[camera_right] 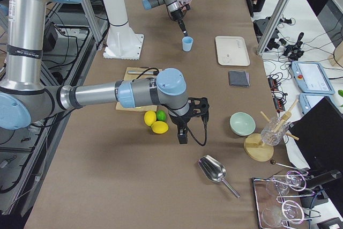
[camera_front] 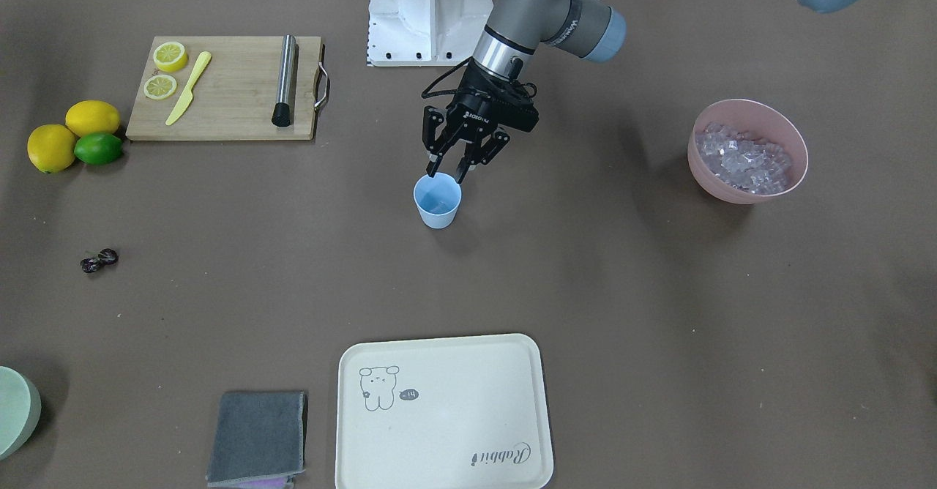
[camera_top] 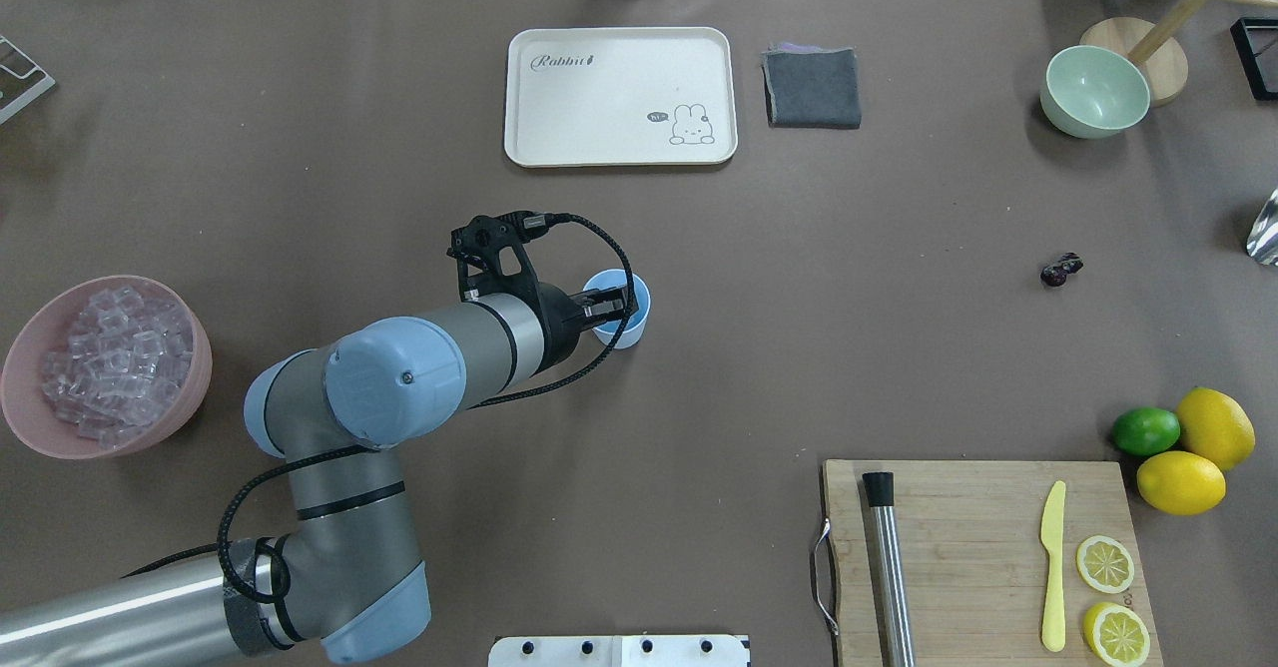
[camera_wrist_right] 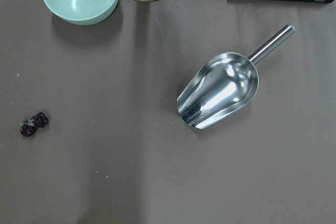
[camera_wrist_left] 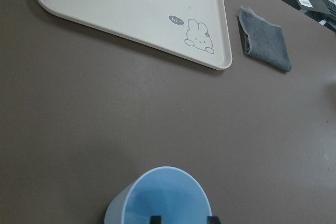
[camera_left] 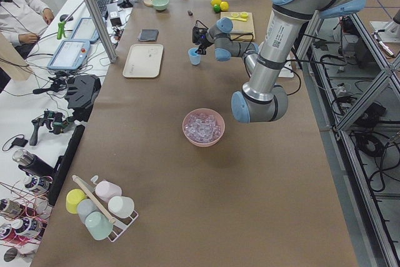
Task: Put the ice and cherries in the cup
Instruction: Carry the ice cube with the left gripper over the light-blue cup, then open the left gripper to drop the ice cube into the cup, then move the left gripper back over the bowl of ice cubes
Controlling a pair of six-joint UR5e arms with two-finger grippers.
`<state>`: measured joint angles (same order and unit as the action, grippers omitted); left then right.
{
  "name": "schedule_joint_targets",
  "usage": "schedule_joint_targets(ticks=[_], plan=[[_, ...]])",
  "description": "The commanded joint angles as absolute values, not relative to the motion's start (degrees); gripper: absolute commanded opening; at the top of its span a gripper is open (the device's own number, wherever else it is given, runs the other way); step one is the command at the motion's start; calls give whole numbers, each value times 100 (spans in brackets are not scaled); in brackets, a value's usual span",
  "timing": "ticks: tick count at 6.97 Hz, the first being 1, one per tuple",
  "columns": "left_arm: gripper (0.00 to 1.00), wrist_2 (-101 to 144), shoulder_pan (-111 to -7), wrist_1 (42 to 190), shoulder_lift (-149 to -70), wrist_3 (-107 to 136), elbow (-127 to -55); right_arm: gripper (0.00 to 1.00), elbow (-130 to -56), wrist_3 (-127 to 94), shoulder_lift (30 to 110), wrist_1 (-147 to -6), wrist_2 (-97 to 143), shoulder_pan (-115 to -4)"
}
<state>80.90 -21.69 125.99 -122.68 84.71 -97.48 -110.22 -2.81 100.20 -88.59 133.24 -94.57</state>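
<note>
Left gripper [camera_front: 450, 169] hangs right over the cup [camera_front: 438, 207] mid-table, its fingers spread a bit and nothing visible between them. The ice [camera_front: 743, 161] is all piled in the pink bowl [camera_front: 714, 185], well apart from the cup. The cherries [camera_front: 99, 260] lie on the table way off on the robot's right. The right gripper [camera_right: 183, 135] hovers near the metal scoop [camera_right: 213, 171], and it's spread wide open.
</note>
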Motion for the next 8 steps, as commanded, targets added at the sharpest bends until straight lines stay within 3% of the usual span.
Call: schedule_joint_targets(ticks=[1, 4, 7, 8], plan=[[98, 8112, -2197, 12543, -12017, 8220, -10000, 100, -11021, -281, 10020, -8859, 13324, -9457], [98, 9273, -2773, 11629, -10412, 6972, -11765, 100, -11013, -281, 10020, -8859, 13324, -9457], [98, 10457, -4005, 11820, -8278, 4798, -12558, 100, -11013, -273, 10028, -8859, 13324, -9457], [98, 10711, -4147, 12430, -7583, 4364, -12473, 100, -11013, -272, 10028, -8859, 13324, -9457]])
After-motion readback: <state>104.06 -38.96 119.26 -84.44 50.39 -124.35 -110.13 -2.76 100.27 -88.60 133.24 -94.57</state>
